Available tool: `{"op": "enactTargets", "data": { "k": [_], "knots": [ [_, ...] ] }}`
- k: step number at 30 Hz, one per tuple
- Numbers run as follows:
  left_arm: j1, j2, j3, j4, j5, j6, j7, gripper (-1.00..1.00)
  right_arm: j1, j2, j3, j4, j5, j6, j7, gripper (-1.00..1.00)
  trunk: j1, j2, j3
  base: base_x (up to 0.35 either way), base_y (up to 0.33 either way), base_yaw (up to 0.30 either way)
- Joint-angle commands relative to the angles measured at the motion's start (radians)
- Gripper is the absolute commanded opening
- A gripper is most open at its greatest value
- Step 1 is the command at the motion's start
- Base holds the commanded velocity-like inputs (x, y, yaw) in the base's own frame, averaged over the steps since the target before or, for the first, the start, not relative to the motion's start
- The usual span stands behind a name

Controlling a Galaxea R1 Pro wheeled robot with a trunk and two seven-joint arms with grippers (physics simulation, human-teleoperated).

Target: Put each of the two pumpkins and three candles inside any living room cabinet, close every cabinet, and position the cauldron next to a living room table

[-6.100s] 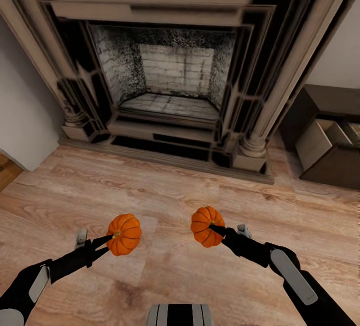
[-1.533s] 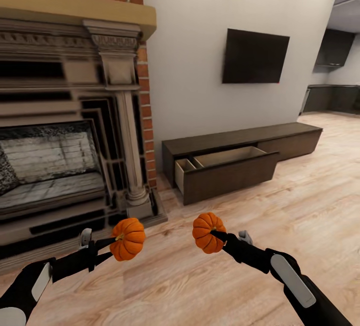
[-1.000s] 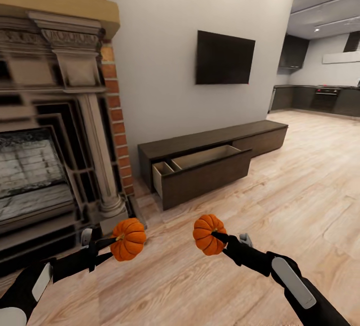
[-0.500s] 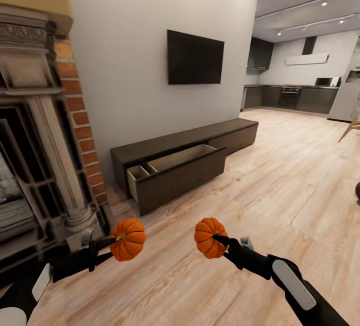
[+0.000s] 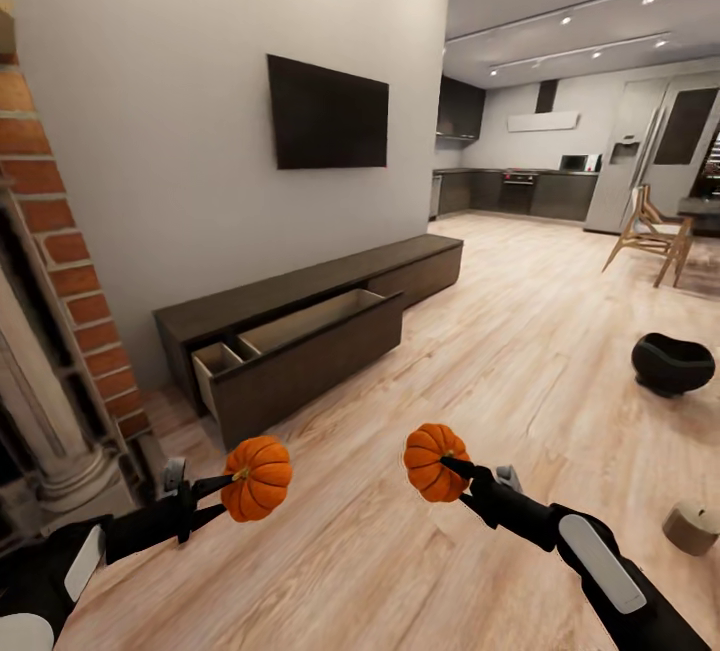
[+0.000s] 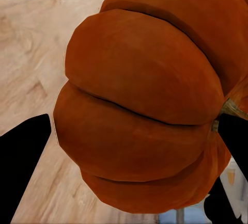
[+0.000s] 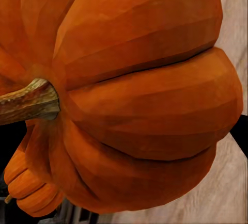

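A big round orange pumpkin with deep ribs (image 7: pixel 139 95) sits very close up. Its short brown woody stem (image 7: pixel 26 102) pokes out sideways from one side. Behind the pumpkin is a pale wooden floor (image 7: pixel 230 182). A second small orange pumpkin (image 7: pixel 31 185) peeks out in a dark corner, past the big one.

A pale wooden floor (image 5: pixel 520 351) carries the cabinet (image 5: pixel 300 326), the cauldron (image 5: pixel 672 363), and one candle (image 5: pixel 692 527).
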Motion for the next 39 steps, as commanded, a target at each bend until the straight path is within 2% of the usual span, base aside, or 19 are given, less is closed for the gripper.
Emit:
{"op": "enactTargets", "data": {
  "k": [1,28,39],
  "knots": [
    [0.000,0.000,0.002,-0.001,0.010,0.011,-0.002,-1.00,-0.001,-0.001,0.002,0.000,-0.009,0.002,0.002,-1.00,0.000,0.000,-0.001,0.149,-0.121,-0.293],
    [0.000,0.000,0.002,-0.001,0.010,0.011,-0.005,-1.00,-0.001,-0.002,0.001,0.002,-0.010,0.002,0.003,-1.00,0.000,0.000,-0.001,0.243,-0.149,-0.295],
    [0.000,0.000,0.002,-0.001,0.009,0.011,-0.005,-1.00,-0.001,-0.001,0.001,0.002,-0.010,0.002,0.004,-1.00,0.000,0.000,-0.001,0.328,0.008,-0.295]
  ]
}}
